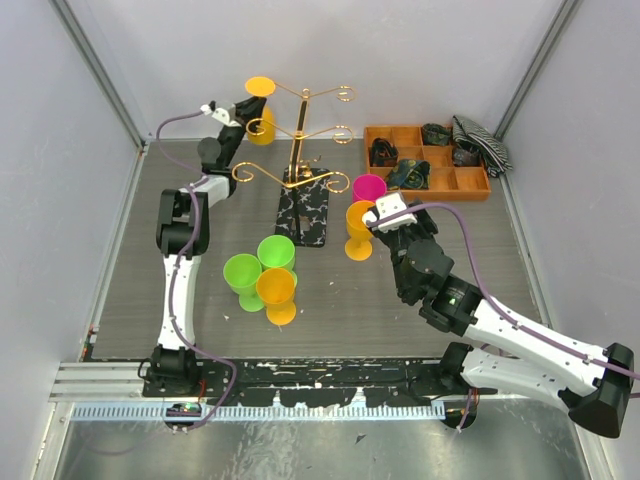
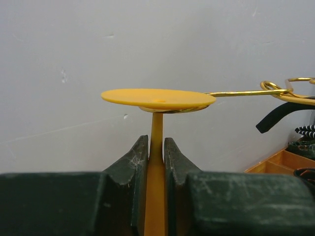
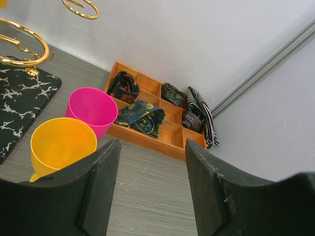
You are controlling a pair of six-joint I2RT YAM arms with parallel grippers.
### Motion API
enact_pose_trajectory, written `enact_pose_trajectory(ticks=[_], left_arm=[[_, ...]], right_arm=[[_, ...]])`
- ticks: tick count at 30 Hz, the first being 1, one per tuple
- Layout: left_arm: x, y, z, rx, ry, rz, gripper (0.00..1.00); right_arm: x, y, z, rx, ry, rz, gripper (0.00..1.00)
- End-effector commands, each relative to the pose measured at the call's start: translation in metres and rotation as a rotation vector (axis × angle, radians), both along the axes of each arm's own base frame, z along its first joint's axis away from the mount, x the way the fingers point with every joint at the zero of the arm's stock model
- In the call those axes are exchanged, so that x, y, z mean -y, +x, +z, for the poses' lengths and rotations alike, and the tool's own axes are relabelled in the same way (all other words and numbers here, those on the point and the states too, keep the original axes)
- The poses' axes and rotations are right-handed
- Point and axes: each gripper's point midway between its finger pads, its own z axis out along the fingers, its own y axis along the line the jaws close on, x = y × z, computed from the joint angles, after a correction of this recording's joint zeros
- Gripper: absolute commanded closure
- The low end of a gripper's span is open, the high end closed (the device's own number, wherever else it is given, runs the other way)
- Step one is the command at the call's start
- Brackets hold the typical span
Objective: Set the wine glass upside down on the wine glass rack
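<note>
Wine glass inverted, foot on wine glass rack arm.
L fingers clamp its stem; R fingers spread, holding nothing.

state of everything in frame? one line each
wine glass rack: upright
wine glass: upside down, foot on rack curl
left gripper: shut on its stem
right gripper: open, empty
pink glass: upright
orange glass beside it: upright
green glasses: upright
front orange glass: upright
tray: ties in compartments
</note>
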Motion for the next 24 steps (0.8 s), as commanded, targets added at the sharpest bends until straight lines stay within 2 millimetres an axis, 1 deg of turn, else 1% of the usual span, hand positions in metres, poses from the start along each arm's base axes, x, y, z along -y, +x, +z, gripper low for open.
enact_pose_trajectory(ticks=[1,6,12,16,21,24], left_arm=[[-0.007,-0.015,0.015,0.051,-0.019,-0.003,0.92],[-0.003,-0.022,0.015,0.057,-0.011,-0.024,0.93],[0.012,-0.03,0.016,0.066,0.0,-0.059,0.94],[0.024,-0.032,0.012,0.062,0.005,-0.086,0.94],[0.038,-0.032,0.009,0.056,0.017,-0.112,0.92],[0.042,-0.03,0.007,0.049,0.022,-0.119,0.88]], right_arm=[[0.002,0.002,0.003,0.008,0.025,-0.02,0.39],[0.002,0.003,-0.002,0.002,0.017,-0.025,0.4],[0.002,0.005,-0.005,-0.001,0.015,-0.03,0.39],[0.002,0.005,-0.007,-0.003,0.019,-0.029,0.39],[0.001,0.006,-0.005,0.0,0.028,-0.023,0.39],[0.0,0.007,-0.007,-0.002,0.025,-0.025,0.39]])
